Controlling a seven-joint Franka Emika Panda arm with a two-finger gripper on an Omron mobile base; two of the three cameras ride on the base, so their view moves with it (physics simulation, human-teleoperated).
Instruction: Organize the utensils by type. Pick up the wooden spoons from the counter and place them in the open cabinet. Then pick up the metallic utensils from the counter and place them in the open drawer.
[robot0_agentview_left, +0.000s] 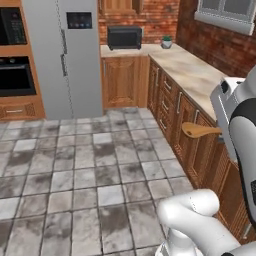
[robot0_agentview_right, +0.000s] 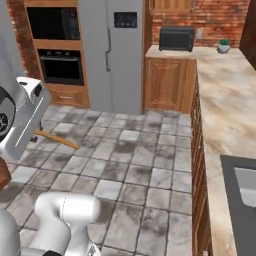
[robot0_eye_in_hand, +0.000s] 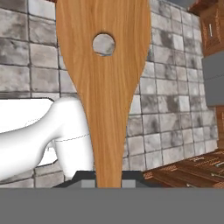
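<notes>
Wood fills the hand view: a slotted wooden spoon (robot0_eye_in_hand: 105, 78), its flat blade pierced by one round hole, is pinched at the handle between the gripper (robot0_eye_in_hand: 108, 178) jaws and carried in the air above the grey floor tiles (robot0_agentview_left: 85, 170), clear of the counter (robot0_agentview_left: 197, 75). This looks like the wooden-spoon leg, mid-carry. Next it needs swinging to the open cabinet and releasing there. The long axis runs straight out from the fingers, roughly level, blade end leading.
</notes>
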